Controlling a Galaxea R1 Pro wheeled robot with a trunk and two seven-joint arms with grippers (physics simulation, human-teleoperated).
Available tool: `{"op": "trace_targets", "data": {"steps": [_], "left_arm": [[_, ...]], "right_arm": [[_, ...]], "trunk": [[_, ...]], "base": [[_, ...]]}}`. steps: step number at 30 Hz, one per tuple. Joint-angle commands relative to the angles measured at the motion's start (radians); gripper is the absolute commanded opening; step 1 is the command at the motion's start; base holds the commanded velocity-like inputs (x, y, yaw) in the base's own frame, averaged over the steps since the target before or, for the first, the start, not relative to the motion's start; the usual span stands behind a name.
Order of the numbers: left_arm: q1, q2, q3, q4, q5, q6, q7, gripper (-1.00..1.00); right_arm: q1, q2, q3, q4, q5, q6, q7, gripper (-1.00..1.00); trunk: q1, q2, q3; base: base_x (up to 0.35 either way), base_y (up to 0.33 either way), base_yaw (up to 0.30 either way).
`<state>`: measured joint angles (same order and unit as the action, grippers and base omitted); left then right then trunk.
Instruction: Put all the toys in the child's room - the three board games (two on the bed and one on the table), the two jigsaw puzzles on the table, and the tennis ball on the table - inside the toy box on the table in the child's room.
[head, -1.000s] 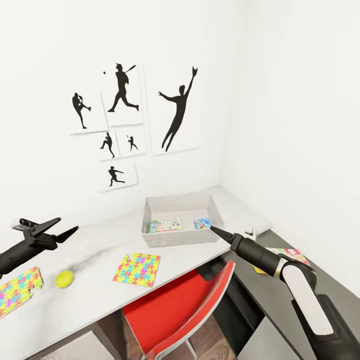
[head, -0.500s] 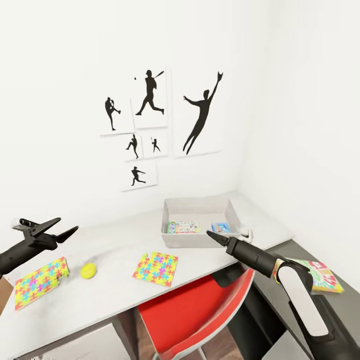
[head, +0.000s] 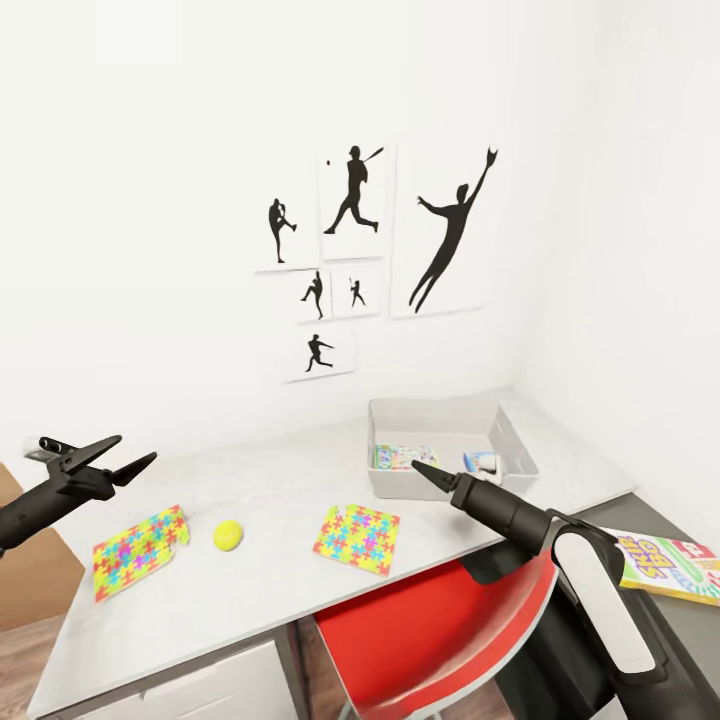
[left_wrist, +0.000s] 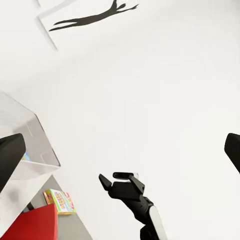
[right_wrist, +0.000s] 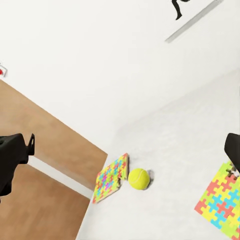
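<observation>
Hovering empty above the tabletop's (head: 280, 560) left end, the left gripper (head: 125, 455) has its jaws released and spread. The right gripper (head: 428, 476) points at the toy box's (head: 395, 487) front wall; whether its jaws are released or clenched I cannot tell. Two board games (head: 400, 457) lie inside the box, near the tabletop's right back corner. The tennis ball (head: 228, 535) sits between two jigsaw puzzles (head: 356, 538) along the front edge. A third game (head: 668, 567) lies on the lower dark section.

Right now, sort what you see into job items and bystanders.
Job items: toy box, two board games inside it, third board game on the lower dark section, two jigsaw puzzles, tennis ball, table.

Bystanders: red chair, baseball silhouette pictures.
</observation>
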<state>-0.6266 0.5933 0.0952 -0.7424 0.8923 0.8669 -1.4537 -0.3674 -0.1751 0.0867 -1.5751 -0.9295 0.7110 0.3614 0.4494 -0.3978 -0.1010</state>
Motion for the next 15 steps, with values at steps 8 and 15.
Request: {"op": "trace_targets", "data": {"steps": [8,15], "left_arm": [[-0.001,0.000,-0.001,0.000,0.002,0.011,-0.002,1.00],[-0.001,0.000,-0.001,0.000,0.002,0.009,-0.006,1.00]], "right_arm": [[-0.001,0.000,0.001,0.000,-0.002,-0.002,0.001,1.00],[-0.001,0.000,0.001,0.000,-0.002,-0.002,-0.001,1.00]], "trunk": [[0.001,-0.002,-0.002],[0.001,-0.002,-0.003]], "base": [[0.000,0.005,0.001],[0.000,0.000,0.068]]}}
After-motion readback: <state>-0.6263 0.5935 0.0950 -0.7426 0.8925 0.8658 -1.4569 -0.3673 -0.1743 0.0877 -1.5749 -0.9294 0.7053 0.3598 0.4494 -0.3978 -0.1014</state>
